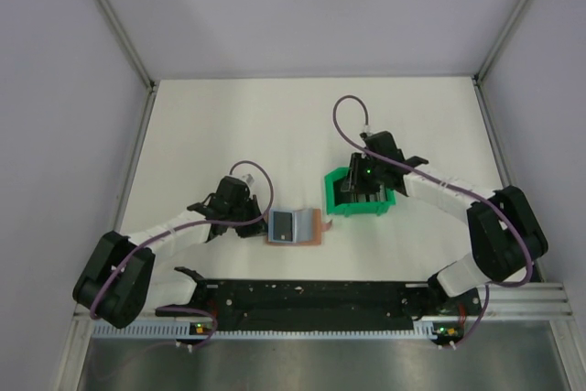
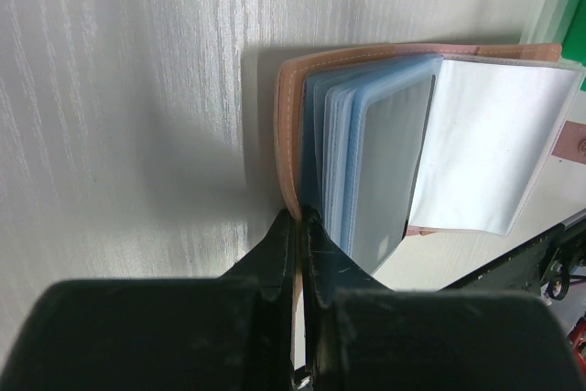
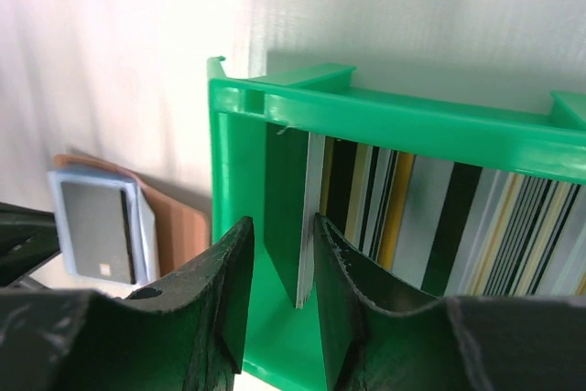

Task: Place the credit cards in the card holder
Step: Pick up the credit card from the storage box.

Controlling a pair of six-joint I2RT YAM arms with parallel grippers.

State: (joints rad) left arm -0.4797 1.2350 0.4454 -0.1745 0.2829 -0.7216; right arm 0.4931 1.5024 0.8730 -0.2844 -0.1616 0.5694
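Note:
The tan card holder lies open on the table, its clear blue sleeves fanned up and a grey card in the front sleeve. My left gripper is shut on the edge of the holder's tan cover. Several credit cards stand on edge in the green tray. My right gripper reaches into the tray's left end, its jaws on either side of a white-edged card. The right finger touches that card and the left finger stands apart from it.
The green tray sits just right of the card holder, close to it. A white sleeve page flops open to the holder's right. The black rail with the arm bases runs along the near edge.

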